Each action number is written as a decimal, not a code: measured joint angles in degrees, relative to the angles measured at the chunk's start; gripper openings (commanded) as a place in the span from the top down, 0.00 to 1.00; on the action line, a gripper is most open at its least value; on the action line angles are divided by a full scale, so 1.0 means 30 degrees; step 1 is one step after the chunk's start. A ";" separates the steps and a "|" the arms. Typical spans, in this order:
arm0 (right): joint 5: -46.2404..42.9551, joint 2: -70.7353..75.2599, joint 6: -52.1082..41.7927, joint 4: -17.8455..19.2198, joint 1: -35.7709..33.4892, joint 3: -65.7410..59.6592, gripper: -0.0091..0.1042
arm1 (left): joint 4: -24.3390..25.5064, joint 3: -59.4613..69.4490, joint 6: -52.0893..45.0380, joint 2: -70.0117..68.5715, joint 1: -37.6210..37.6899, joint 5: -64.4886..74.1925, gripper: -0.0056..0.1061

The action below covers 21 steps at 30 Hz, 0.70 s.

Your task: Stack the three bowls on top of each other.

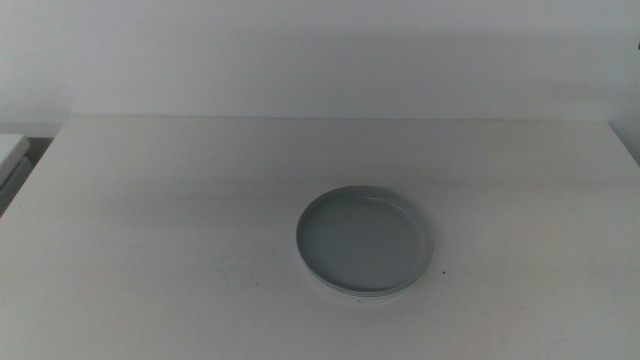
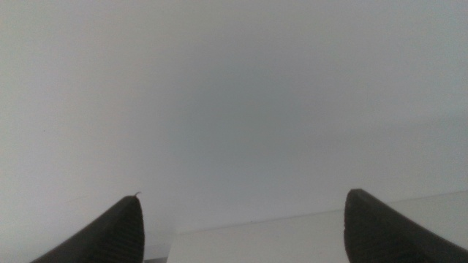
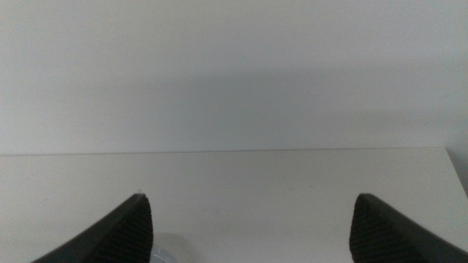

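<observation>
A light grey bowl sits right of the table's centre in the middle view, on top of a stack. Thin pale rims of the bowls under it peek out along its near edge, one whitish and one with a mint tint. Neither arm appears in the middle view. In the left wrist view my left gripper is open, with only the wall and a strip of table edge between its jaws. My right gripper is open too, over bare table. A faint curved rim shows by one jaw.
The white table runs back to a plain white wall. Part of a white object stands beyond the table's left edge. The table's right edge is near the picture's far right.
</observation>
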<state>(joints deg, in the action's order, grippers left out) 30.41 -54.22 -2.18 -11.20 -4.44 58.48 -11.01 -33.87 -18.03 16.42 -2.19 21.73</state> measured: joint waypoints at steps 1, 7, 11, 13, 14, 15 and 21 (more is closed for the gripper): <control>0.0000 0.0000 0.0000 0.0000 0.0000 -0.0043 0.10 | 0.0000 0.0000 0.0000 0.0000 0.0000 0.0000 0.11; -0.2165 0.2731 0.0000 0.0000 0.0000 -0.3725 0.10 | 0.0000 0.0923 0.0000 -0.0567 0.0000 -0.0698 0.11; -0.3326 0.5524 0.0000 0.0000 0.0000 -0.6375 0.10 | 0.0000 0.2537 0.0000 -0.1208 0.0000 -0.2246 0.11; -0.3475 0.6988 0.0000 0.0137 0.0000 -0.7772 0.10 | -0.0041 0.3558 0.0000 -0.1477 0.0000 -0.2553 0.11; -0.3528 0.7839 0.0000 0.0331 0.0000 -0.8456 0.10 | -0.0041 0.3970 0.0000 -0.1601 0.0000 -0.2657 0.11; -0.3528 0.8704 0.0000 0.0644 0.0000 -0.9131 0.10 | -0.0041 0.4489 0.0000 -0.1811 0.0000 -0.2697 0.11; -0.3680 1.3990 0.0000 0.3264 0.0000 -1.2821 0.10 | -0.0041 0.7447 0.0000 -0.3893 0.0000 -0.2866 0.11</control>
<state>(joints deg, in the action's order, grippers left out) 19.37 -12.25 -2.18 -1.41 -4.44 20.02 -11.13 -11.53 -18.03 4.74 -2.19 13.13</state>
